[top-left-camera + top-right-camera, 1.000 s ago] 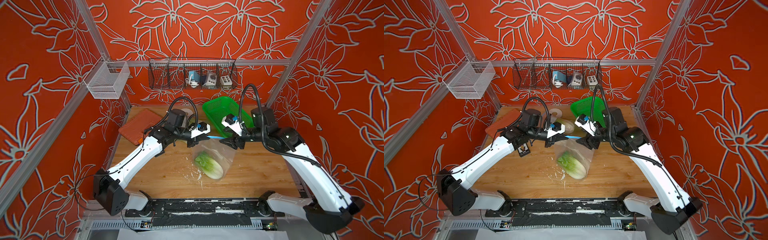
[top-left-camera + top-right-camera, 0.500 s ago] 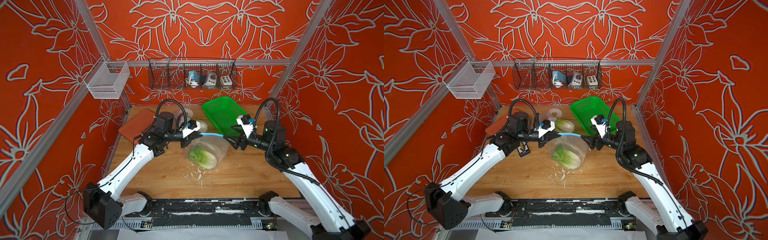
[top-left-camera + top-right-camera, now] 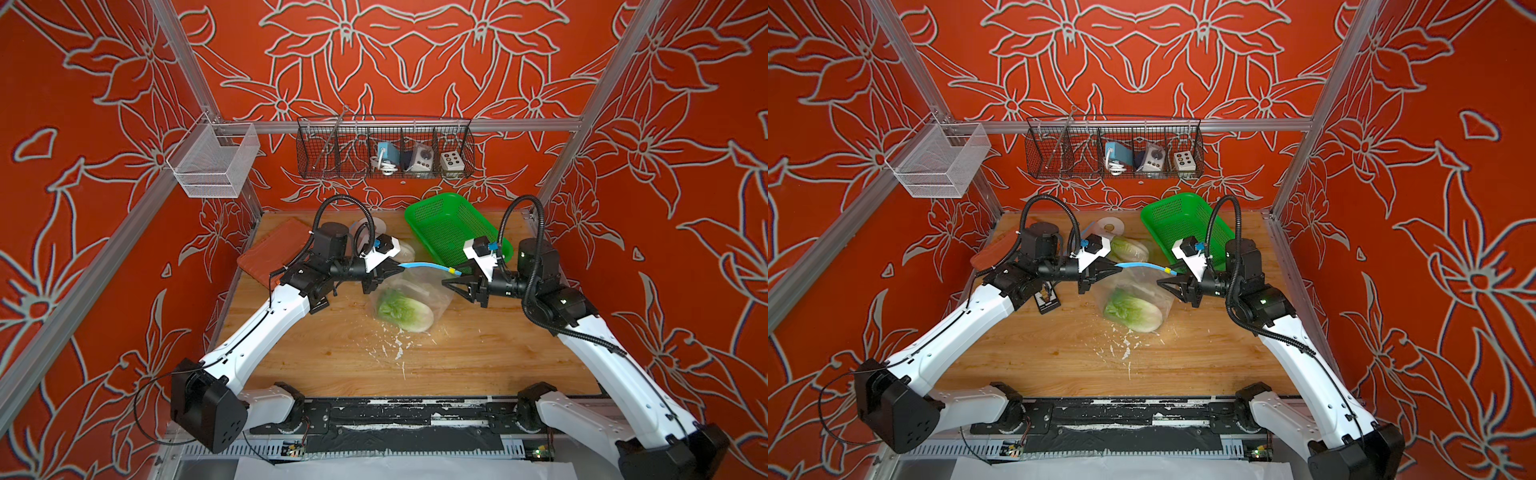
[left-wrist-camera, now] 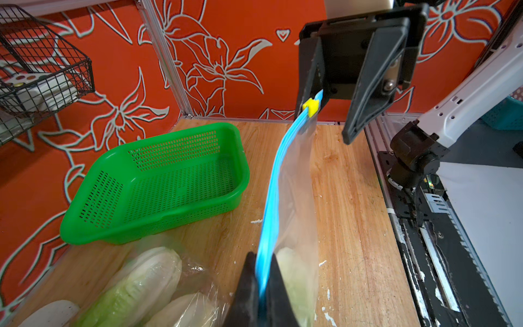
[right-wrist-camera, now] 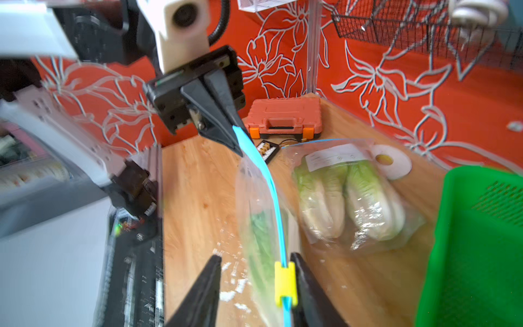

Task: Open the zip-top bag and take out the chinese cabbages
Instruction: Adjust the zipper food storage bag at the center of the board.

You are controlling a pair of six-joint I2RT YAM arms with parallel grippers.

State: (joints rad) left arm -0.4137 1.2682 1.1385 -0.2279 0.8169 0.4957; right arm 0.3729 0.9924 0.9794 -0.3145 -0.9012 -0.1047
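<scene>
I read the left gripper [image 4: 261,256] as clamped tight on one end of the blue zip strip [image 3: 419,265] of the clear zip-top bag [image 3: 434,286]; the bag hangs between both arms over the wooden tabletop [image 3: 478,357]; I cannot tell whether its bottom touches. The right gripper [image 5: 254,256] has its jaws apart; the yellow slider [image 5: 285,283] sits between them, against one finger. One chinese cabbage [image 3: 405,309], white base and crinkled green leaves, is inside the held bag; two more cabbages [image 5: 348,198] lie in a second clear packet beside the green perforated basket [image 3: 453,224].
</scene>
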